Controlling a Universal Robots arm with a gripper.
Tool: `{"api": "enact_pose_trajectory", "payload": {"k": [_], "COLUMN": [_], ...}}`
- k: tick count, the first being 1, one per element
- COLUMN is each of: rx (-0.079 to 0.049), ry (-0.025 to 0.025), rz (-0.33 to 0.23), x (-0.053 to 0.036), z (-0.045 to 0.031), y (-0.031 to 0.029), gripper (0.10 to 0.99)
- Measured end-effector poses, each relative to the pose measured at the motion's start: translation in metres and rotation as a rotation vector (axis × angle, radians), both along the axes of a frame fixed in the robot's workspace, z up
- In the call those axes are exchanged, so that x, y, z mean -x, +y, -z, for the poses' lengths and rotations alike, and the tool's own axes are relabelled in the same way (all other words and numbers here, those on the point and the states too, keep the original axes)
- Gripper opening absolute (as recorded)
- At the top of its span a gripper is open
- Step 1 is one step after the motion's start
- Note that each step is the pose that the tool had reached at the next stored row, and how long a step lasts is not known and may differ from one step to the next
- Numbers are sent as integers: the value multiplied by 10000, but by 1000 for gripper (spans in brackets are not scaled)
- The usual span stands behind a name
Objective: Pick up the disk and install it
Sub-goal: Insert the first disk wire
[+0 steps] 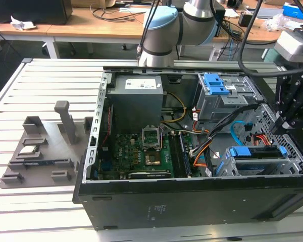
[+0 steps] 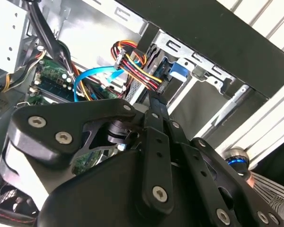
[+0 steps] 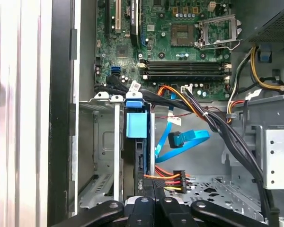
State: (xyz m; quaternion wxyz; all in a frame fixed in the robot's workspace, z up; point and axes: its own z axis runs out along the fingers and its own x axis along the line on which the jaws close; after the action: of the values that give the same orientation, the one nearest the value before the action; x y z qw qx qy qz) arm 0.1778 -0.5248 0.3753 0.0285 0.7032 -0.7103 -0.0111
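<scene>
The disk (image 1: 257, 152) sits on edge in the lower drive cage (image 1: 262, 169) at the front of the open case (image 1: 192, 196), its blue caddy edge showing along the cage's top in the exterior view. In the first wrist view the disk (image 3: 138, 156) stands in a slot beside an open bay, its blue caddy tab at the end nearest the motherboard (image 3: 180, 42). The gripper (image 1: 289, 118) hangs just above the cage's end at the exterior view's right, its black fingers pointing down; whether they are spread, pressed together or touching the disk cannot be told. In the first wrist view the fingers (image 3: 142, 208) sit at the disk's end away from the tab, next to a bundle of red, yellow and orange wires (image 3: 173, 179). A blue ribbon cable (image 3: 184, 142) loops beside the slot. A second cage with a blue latch (image 1: 215, 83) lies farther back, by the grey power supply (image 1: 136, 98). Outside the case, a grey fixture (image 1: 45, 146) rests on the slatted table (image 1: 20, 91), with a small chip (image 1: 28, 150) on it.
</scene>
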Motion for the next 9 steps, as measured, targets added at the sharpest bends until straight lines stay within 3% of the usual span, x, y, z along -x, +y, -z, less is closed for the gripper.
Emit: {"api": "enact_pose_trajectory", "payload": {"k": [2, 4, 9], "rx": [0, -1, 1], "ry": [0, 0, 0], "rz": [0, 0, -1], "x": [0, 0, 0], "z": [-46, -147, -156], "y": [1, 2, 2], "gripper": [106, 106, 106]}}
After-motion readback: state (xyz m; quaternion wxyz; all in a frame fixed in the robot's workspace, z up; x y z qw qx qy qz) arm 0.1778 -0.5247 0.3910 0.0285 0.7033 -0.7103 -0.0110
